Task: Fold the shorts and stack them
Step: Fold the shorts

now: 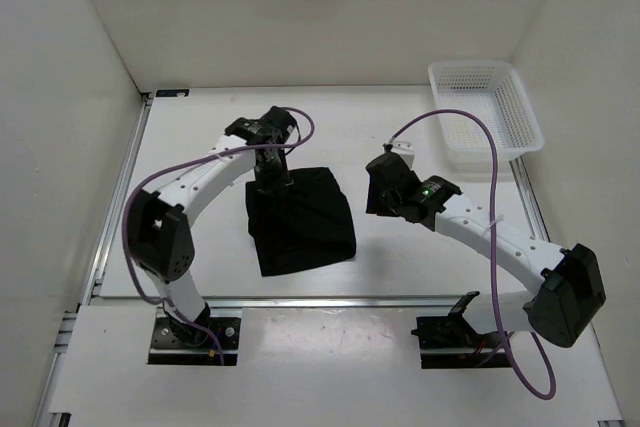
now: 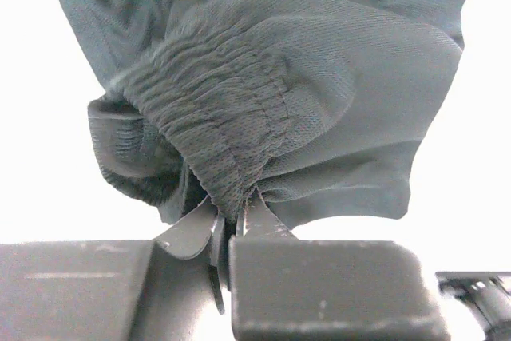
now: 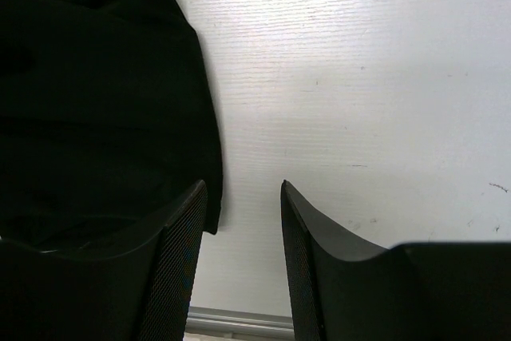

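The black shorts (image 1: 305,222) lie folded in a rough square on the white table, in the middle of the top view. My left gripper (image 1: 270,179) is at their far left corner, shut on the gathered waistband (image 2: 231,149) of the shorts, which bunches up between its fingers (image 2: 263,225). My right gripper (image 1: 381,192) hangs open and empty just right of the shorts. In the right wrist view its two fingers (image 3: 180,229) stand apart over bare table, with the shorts' edge (image 3: 104,101) at the left.
A white mesh basket (image 1: 486,115) stands at the back right. White walls enclose the table on the left, back and right. A metal rail (image 1: 300,299) runs along the table's near edge.
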`<move>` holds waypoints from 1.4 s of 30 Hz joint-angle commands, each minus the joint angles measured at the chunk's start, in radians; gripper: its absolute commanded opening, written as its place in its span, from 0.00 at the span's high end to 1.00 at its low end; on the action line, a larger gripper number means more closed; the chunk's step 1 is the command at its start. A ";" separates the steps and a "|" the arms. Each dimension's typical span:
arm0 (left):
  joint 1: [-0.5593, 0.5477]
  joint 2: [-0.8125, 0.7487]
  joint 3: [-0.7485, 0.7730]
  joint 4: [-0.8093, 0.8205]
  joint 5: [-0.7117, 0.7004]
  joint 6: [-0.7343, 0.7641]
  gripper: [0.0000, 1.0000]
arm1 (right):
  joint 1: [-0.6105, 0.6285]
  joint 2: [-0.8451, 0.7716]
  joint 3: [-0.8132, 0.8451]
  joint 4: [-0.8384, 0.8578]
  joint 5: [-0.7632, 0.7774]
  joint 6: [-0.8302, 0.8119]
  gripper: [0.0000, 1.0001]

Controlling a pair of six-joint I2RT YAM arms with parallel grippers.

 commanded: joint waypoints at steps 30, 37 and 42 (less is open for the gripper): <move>0.147 -0.046 -0.235 0.150 -0.015 -0.022 0.90 | 0.069 0.444 0.141 0.174 -0.333 -0.069 0.93; 0.147 0.039 -0.255 0.172 -0.003 0.007 0.90 | 0.069 0.510 0.164 0.151 -0.285 -0.069 0.93; 0.147 -0.067 -0.060 0.019 -0.074 0.051 0.83 | 0.069 0.310 0.265 0.024 -0.077 -0.089 0.60</move>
